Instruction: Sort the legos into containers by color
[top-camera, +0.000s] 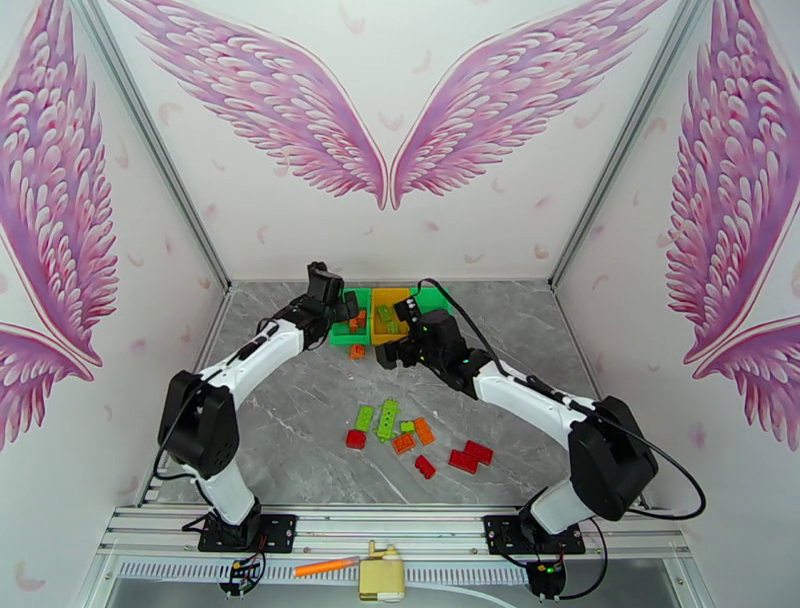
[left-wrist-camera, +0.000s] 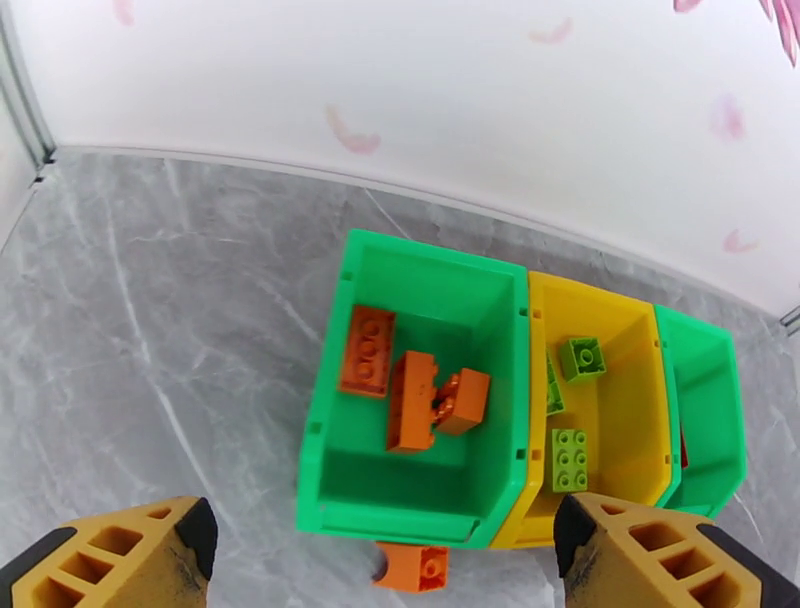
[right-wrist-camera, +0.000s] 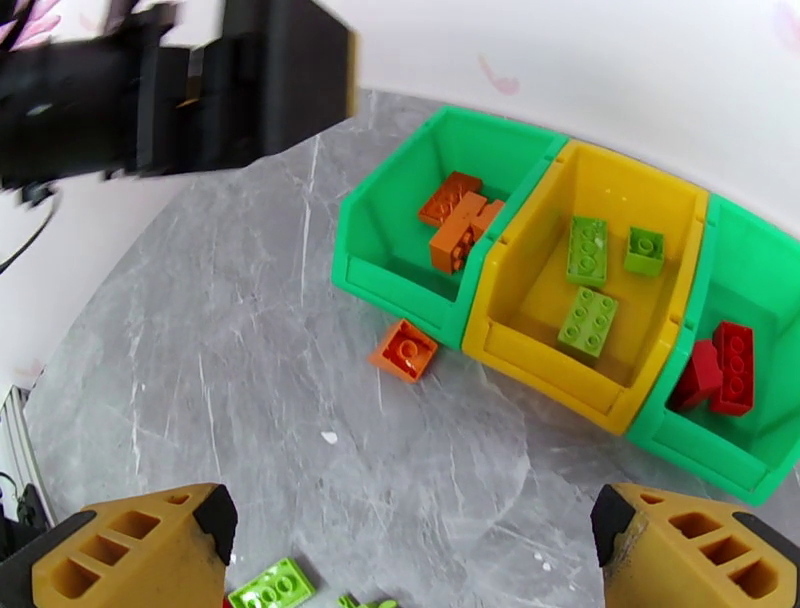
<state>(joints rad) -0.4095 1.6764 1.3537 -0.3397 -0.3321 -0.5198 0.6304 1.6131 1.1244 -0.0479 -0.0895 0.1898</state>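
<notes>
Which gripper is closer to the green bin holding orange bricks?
Left. The left gripper hangs right above that green bin; the right gripper is out in front of the yellow bin.

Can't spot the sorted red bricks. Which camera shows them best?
Right wrist view: two red bricks lie plainly inside the end green bin. Left wrist view catches a red sliver past its wall; top external view shows the bin's rim behind the right arm.

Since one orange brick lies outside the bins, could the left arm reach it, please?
Probably yes: the orange brick lies on the table just in front of the left green bin, below the open left gripper, with nothing covering it.
</notes>
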